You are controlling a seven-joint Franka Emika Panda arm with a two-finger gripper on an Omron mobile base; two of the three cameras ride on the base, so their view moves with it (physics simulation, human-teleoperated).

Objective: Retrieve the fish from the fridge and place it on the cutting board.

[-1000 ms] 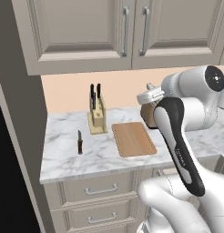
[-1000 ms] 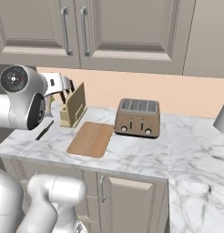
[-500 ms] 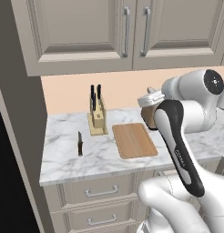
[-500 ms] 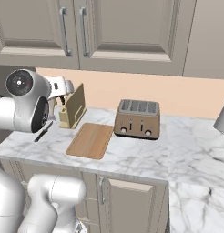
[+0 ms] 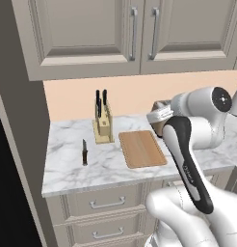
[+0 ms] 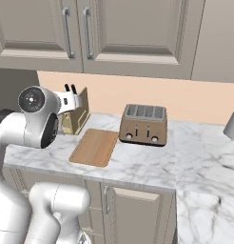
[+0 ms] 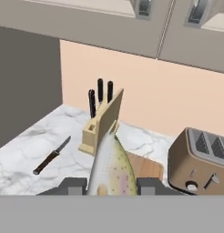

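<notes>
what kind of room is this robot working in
A rendered home kitchen, by the look of it: a marble counter under beige cabinets, with a toaster, a knife block and a cutting board on it.

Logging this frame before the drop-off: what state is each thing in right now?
fish: held between the pincer fingers, above the counter
cutting board: flat on the counter, bare
knife: lying loose on the counter, left of the knife block
toaster: slots empty
cabinet doors: closed
</notes>
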